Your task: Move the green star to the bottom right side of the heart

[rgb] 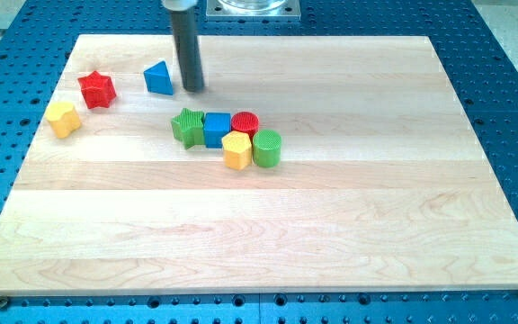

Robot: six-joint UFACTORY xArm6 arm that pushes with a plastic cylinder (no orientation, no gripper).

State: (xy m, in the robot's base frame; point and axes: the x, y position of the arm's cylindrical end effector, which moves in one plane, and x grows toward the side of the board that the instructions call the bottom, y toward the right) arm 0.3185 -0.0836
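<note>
The green star (187,126) lies left of the board's middle, touching the left side of a blue cube (216,129). A yellow heart-shaped block (63,118) lies near the board's left edge, well to the left of the star. My tip (192,91) rests on the board just to the right of a blue triangular block (158,78). It is above the green star in the view, a short gap away, and touches no block.
A red star (96,89) lies above and to the right of the heart. A red cylinder (245,122), a yellow hexagon (237,150) and a green cylinder (266,148) cluster right of the blue cube. The wooden board (331,225) sits on a blue perforated table.
</note>
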